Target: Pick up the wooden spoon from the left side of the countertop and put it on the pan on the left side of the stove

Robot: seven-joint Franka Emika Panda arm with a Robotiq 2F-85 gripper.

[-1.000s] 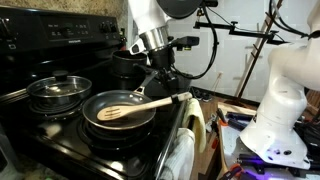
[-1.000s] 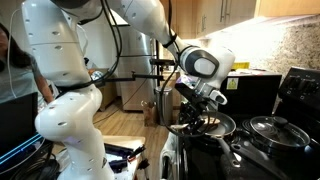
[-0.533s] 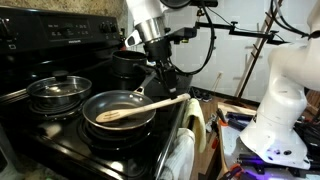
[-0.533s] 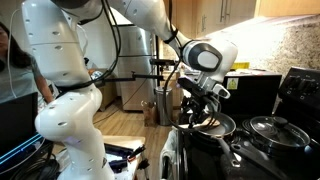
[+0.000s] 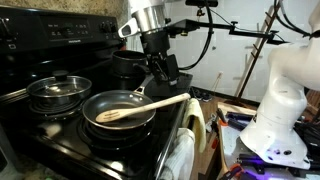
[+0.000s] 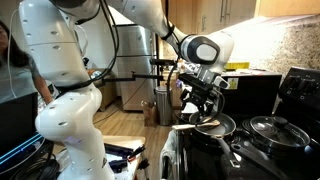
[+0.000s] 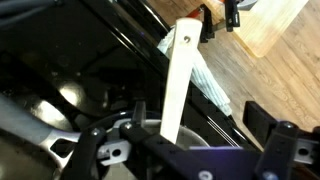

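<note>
The wooden spoon (image 5: 140,106) lies across the pan (image 5: 100,102), its slotted head inside and its handle sticking out over the rim toward the stove's front. The pan sits on the black stove (image 5: 60,135). My gripper (image 5: 161,70) hangs open a little above the handle with nothing in it. In an exterior view the gripper (image 6: 204,101) is over the pan (image 6: 218,126). In the wrist view the spoon's handle (image 7: 177,85) runs below and between my spread fingers (image 7: 272,128), touching neither.
A lidded steel pot (image 5: 58,90) stands beside the pan and a black pot (image 5: 127,62) behind it. A towel (image 5: 198,125) hangs at the stove's front. The robot's white base (image 5: 280,110) and cables fill the floor side.
The jaws have opened and let go of the spoon's handle. The gripper has risen away from it. The spoon stays resting in the pan.
</note>
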